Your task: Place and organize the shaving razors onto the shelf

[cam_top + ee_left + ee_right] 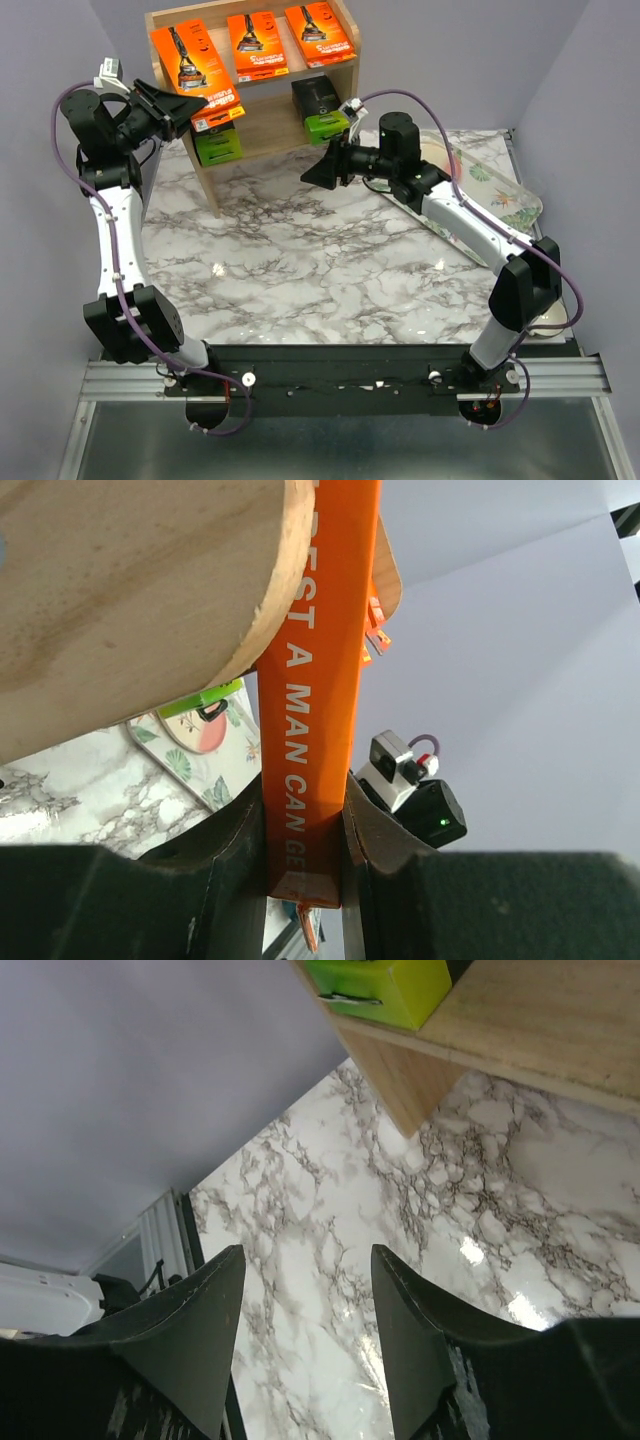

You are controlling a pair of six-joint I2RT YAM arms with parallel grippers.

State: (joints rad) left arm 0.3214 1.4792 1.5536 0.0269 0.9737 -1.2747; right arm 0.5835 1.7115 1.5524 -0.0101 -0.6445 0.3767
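while my left claw [305, 818] is clamped on the thin edge of an orange razor pack [320, 680], that pack stands edge-on just beside the rounded side panel of the wooden shelf [130, 600], at the shelf's left end. beyond this claw, three more orange packs [258, 45] lie flat on the top tier. my right claw [305, 1310] hangs over the marble tabletop [330, 1260], fingers apart, nothing between them. ahead of it and higher, the lime-green end of a dark pack [385, 985] juts from the lower tier. a second dark pack [218, 148] rests on that tier, lower than my left claw.
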